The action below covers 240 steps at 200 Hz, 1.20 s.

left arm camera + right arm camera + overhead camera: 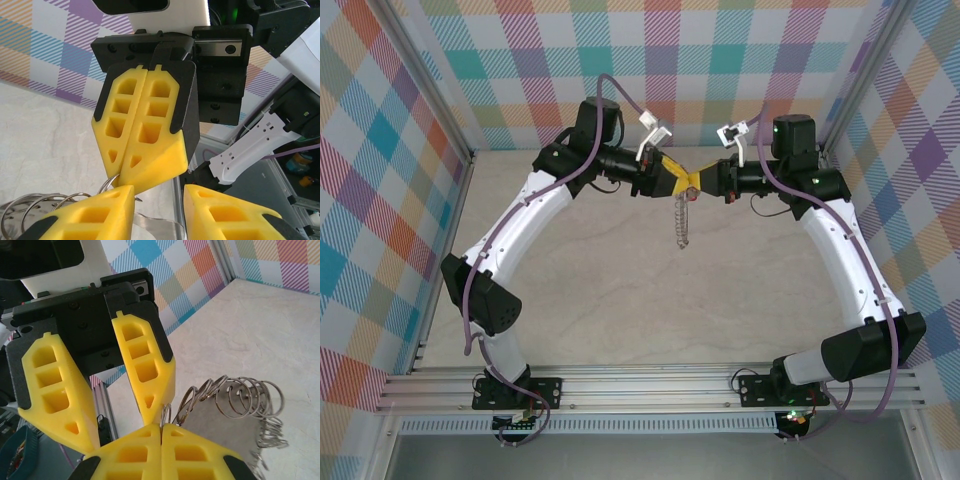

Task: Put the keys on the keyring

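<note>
**Bench** [590,290]: pale, marbled surface lying below both hands.

**Arms:** left arm [520,215] and right arm [840,240] curve inward. They meet tip to tip above the middle of the bench.

**Left hand** [160,190]: its yellow fingers [145,355] stand apart with a clear gap between them. In the left wrist view a curved strip of grey metal [150,222] lies in that gap. Whether the fingers press on it cannot be determined.

**Right hand** [161,427]: closed, the two yellow pads meeting along a tight seam. Its tip points at one finger of the left hand.

**Keyring** [680,225]: hangs straight down from the point where the two hands meet, clear of the bench and edge-on like a chain. In the right wrist view its grey plate and fringe of silver loops sit just beside the right hand's tip, on the side away from the left hand's body.

**Wire loop** [166,412]: a single thin ring stands at the seam of the right hand's pads, touching the tip of one left-hand finger. The seam pinches it.

**Red speck** [688,196]: sits just below the joined fingertips, at the top of the keyring. It is too small to identify.
</note>
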Each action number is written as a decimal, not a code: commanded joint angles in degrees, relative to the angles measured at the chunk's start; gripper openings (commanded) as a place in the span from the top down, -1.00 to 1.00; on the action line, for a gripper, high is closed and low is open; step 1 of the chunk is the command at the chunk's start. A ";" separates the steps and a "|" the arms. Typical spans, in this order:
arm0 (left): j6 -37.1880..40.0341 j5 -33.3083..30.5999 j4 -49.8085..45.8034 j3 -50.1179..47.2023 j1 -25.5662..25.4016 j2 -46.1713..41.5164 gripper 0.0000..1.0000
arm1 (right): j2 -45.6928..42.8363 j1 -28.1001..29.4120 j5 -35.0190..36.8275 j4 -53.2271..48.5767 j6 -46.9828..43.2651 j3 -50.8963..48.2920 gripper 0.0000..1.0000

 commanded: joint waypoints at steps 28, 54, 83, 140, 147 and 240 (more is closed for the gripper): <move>-1.15 -2.68 3.65 -0.62 2.62 -4.66 0.26 | -0.29 0.26 -3.14 2.16 -0.29 -0.43 1.00; -1.12 -2.98 3.82 -0.57 2.81 -4.71 0.25 | -0.20 0.26 -3.08 2.25 -0.33 -0.69 1.00; -1.96 -2.32 4.27 -0.23 2.81 -3.39 0.24 | -0.27 0.26 -3.44 2.51 -0.20 -0.87 1.00; -2.19 -0.93 3.24 1.49 1.43 -0.35 0.24 | -0.36 0.26 -5.29 4.18 1.09 -0.78 1.00; -2.06 -0.95 2.98 1.71 1.24 -0.09 0.24 | -0.37 0.22 -5.52 4.25 1.20 -0.69 1.00; -1.83 0.01 2.89 2.66 -0.42 1.06 0.70 | -0.37 0.27 -5.64 4.86 1.60 -0.84 1.00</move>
